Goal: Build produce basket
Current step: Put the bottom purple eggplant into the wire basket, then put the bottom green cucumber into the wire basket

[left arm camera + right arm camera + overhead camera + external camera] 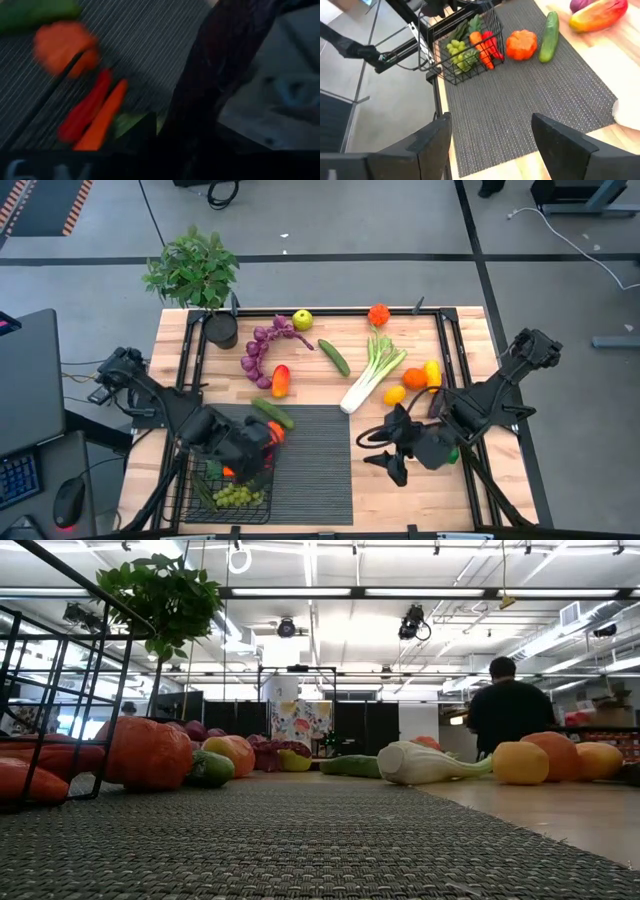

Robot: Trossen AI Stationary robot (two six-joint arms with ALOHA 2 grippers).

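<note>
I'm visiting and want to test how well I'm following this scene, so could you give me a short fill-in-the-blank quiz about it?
1. The bunch of green grapes lies inside the black wire ____.
2. The orange pumpkin sits on the ribbed mat, right beside a green ____.
3. The right gripper hangs over the table with its fingers ____.
4. At a back corner of the table stands a leafy potted ____.

Missing words: basket; cucumber; open; plant

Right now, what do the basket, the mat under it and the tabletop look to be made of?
Basket: thin black wire, likely coated metal, an open grid you can see through. Mat: dark woven or ribbed fabric or vinyl, matte, fine parallel ridges. Tabletop: pale wood, plank seams and grain showing, with a dark frame along the rim.
</note>
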